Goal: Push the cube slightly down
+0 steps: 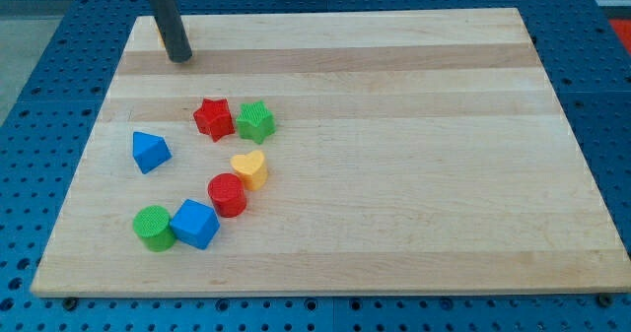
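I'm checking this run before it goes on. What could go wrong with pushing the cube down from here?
The blue cube touches the green cylinder and the red cylinder, so a push may drag them along. It sits near the wooden board's bottom edge. My tip is far off, with other blocks between.

Wooden board (394,125) carries, all toward view's bottom of my tip (179,59): red star (212,117), green star (255,121), blue triangular block (150,151), yellow heart (250,168), red cylinder (227,194), blue cube (195,223), green cylinder (153,227).

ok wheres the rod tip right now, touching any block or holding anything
My tip: no gripper, holds nothing; it sits at the board's top left corner, touching no block, well up-left of the blue cube.
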Robot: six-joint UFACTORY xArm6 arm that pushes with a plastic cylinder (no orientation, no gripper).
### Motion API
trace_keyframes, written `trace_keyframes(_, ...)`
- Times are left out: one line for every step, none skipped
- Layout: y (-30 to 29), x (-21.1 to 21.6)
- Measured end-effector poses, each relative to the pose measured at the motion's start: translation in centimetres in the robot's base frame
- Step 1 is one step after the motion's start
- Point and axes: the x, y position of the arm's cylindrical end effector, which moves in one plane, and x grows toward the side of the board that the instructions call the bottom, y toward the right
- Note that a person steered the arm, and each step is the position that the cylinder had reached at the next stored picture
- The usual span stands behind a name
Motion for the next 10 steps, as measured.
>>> trace_keyframes(-1.1,3.6)
trace_keyframes(-3.7,6.5)
trace_keyframes(-6.9,9.6)
trace_keyframes(-8.0,14.9)
trace_keyframes(-7.6,18.8)
trace_keyframes(-4.1,21.4)
trace_keyframes(-0.2,22.4)
trace_keyframes(2.8,22.4)
trace_keyframes(6.0,22.4)
trace_keyframes(9.3,22.5)
